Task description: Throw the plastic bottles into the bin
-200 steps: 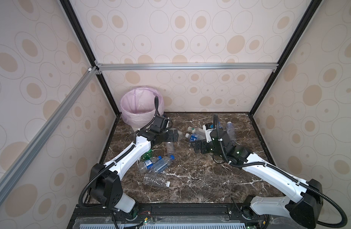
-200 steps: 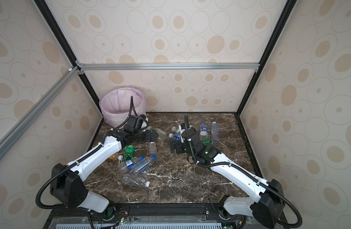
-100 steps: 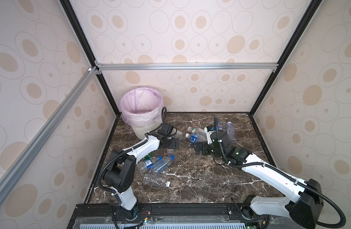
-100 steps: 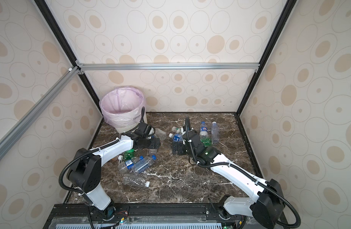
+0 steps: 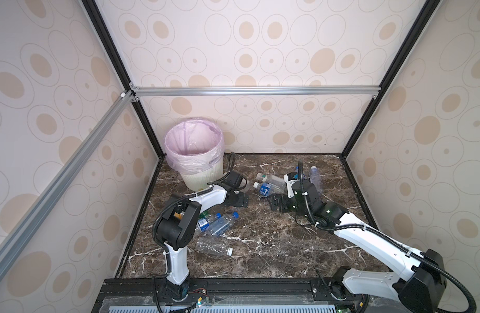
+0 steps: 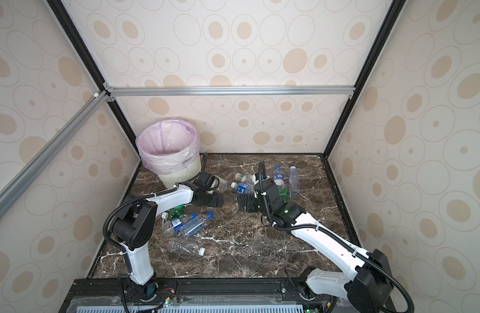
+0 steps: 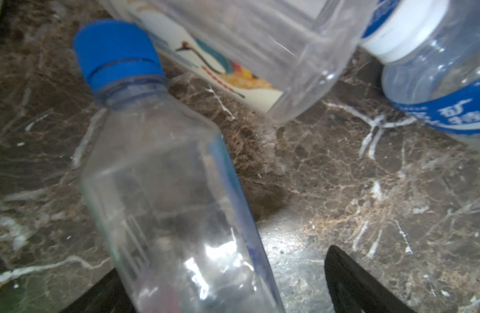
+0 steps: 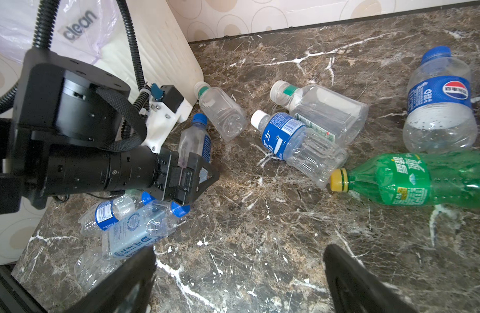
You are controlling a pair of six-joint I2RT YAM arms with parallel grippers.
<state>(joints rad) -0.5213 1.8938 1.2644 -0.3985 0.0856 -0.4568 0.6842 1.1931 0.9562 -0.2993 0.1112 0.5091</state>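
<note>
Overhead, in both top views, the left gripper [image 5: 237,201] sits low over the brown marble tabletop [image 5: 274,244] with its jaws spread. The bin [image 5: 203,180], cream-walled and lined with a pink bag [image 5: 184,162], stands just behind its wrist. Facing it, near but apart, the right gripper [image 5: 276,203] hangs open and empty. Some of the plastic bottles [image 5: 266,188] lie just beyond the right gripper, others lie under the left forearm, and one clear bottle [image 5: 211,248] lies well back from both grippers, toward the arms' bases. Seen from the left wrist, a clear blue-capped bottle [image 7: 163,189] lies on the marble between that gripper's parted fingers [image 7: 350,281], cap pointing away from the hand; whether either finger touches it cannot be told. To the right of the cap lie a square clear bottle [image 7: 260,54] and a white-capped bottle [image 7: 436,89] with a blue label. Seen from the right wrist, the right gripper's two dark fingers [image 8: 355,281] stand wide apart with bare marble between them. Ahead of them, off to one side, a green bottle [image 8: 409,181] lies flat, its yellow cap just beside the base of a blue-labelled bottle [image 8: 285,135]. A Pepsi-labelled bottle [image 8: 439,105] lies farther ahead, and across from the fingers the left gripper straddles the blue-capped bottle near the bin's wall.
</note>
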